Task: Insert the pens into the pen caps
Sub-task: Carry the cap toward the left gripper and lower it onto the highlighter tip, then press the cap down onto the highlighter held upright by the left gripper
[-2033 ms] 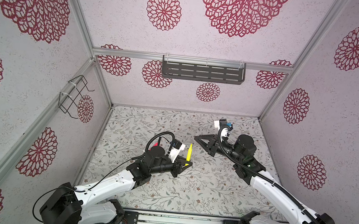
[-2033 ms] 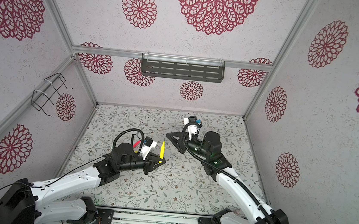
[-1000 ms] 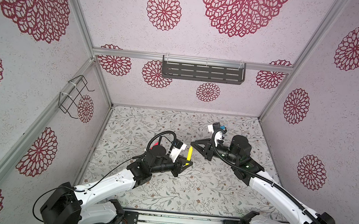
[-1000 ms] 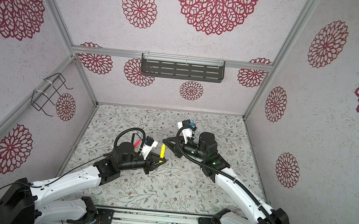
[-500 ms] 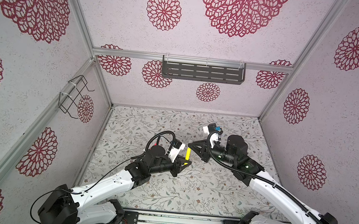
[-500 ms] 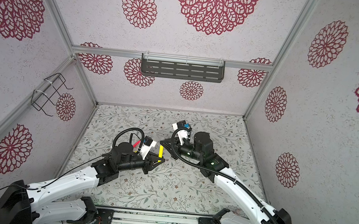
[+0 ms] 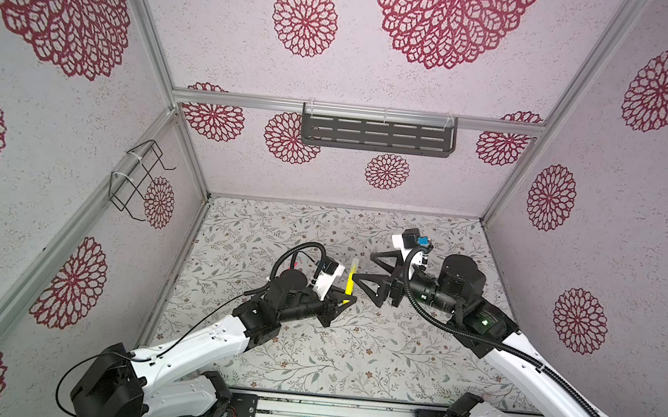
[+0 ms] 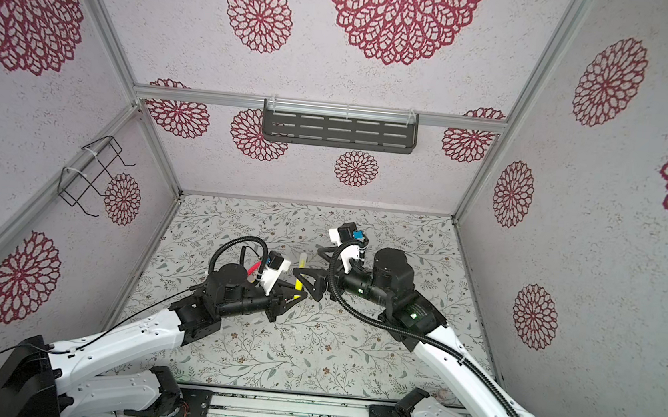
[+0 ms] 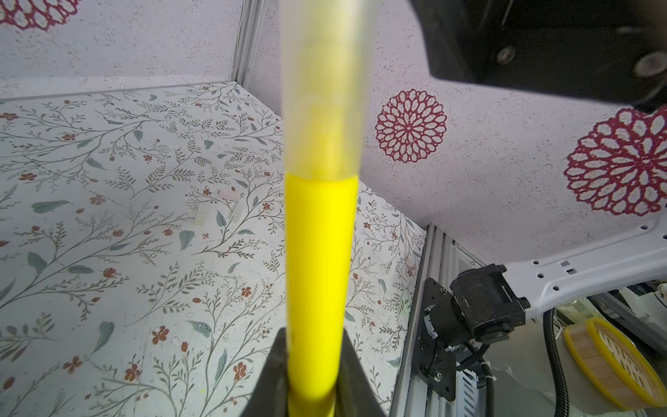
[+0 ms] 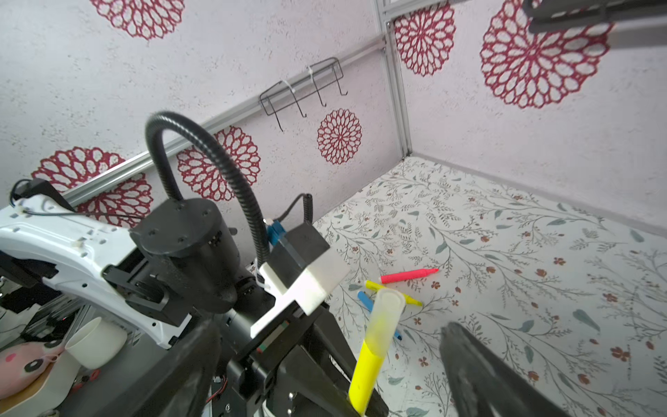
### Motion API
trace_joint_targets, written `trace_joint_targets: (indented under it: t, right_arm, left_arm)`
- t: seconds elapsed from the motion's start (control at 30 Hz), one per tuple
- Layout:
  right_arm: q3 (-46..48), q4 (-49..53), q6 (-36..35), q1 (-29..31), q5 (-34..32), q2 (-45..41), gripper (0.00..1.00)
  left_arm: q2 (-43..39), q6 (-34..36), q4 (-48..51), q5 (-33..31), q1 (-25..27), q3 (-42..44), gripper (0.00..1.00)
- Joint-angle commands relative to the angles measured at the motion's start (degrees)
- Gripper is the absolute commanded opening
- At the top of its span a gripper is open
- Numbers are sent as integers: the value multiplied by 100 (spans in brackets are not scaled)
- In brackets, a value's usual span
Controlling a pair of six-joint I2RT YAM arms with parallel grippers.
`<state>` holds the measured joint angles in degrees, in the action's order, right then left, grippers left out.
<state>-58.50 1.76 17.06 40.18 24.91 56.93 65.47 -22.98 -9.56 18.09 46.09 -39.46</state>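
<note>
Top views: in both, your left tool (image 7: 347, 301) (image 8: 298, 296) is clamped on the lower end of the capped yellow pen (image 7: 349, 285) (image 8: 298, 284). The pen stands nearly upright over the middle of the tabletop (image 7: 352, 345). A translucent pen cap (image 7: 355, 262) (image 8: 303, 259) sits on its upper end. Your right tool (image 7: 363, 266) (image 8: 307, 260) faces it from the right with its jaws apart, one black finger on either side of the cap. From here you cannot tell whether either finger touches it. In a top view a red-pink pen (image 8: 253, 269) shows on the tabletop behind the left arm.

Left wrist: you look straight along the capped yellow pen (image 9: 314, 289), pinched at its base between the left tool's (image 9: 312, 391) two dark fingers (image 9: 269, 382). The pen cap (image 9: 325, 90) covers the far end, and the yellow tip shows faintly through it. Beyond it, faint whitish loose pen caps (image 9: 236, 213) lie close together on the tabletop.

Right wrist: your right tool (image 10: 330, 326) has its fingers (image 10: 480, 364) wide apart. The capped yellow pen (image 10: 370, 361) rises between them, with a clear gap on each side of the pen cap (image 10: 388, 310). Your left tool (image 10: 361, 406) grips the pen at the bottom. Behind it, three pens lie just beside one another on the tabletop: the red-pink pen (image 10: 409, 275), a loose yellow pen (image 10: 395, 294), and a blue pen (image 10: 365, 299) partly hidden by the cap.
</note>
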Motion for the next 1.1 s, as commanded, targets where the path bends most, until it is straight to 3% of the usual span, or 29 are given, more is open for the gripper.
trace_joint_targets:
  t: [0.0,0.1,0.47,0.57,0.7,1.07]
  right_arm:
    - [-276,383,-57,25,-859,-129,99]
    - [-393,504,129,15,-1470,-156,99]
    - [-1449,888,273,14,-1234,771,98]
    - [-1639,894,225,16,-800,1034,88]
    - [-1827,1087,223,24,-721,1305,76]
    - [-1939,1260,44,147,-585,1540,59]
  left_arm:
    - [-109,115,-142,-95,49,-105,0]
    - [-138,134,-136,-133,49,-105,0]
    - [-228,168,-83,-224,57,-106,0]
    - [-255,167,-55,-256,58,-97,0]
    - [-254,153,-55,-258,58,-104,0]
    - [-124,188,-17,-232,58,-198,0]
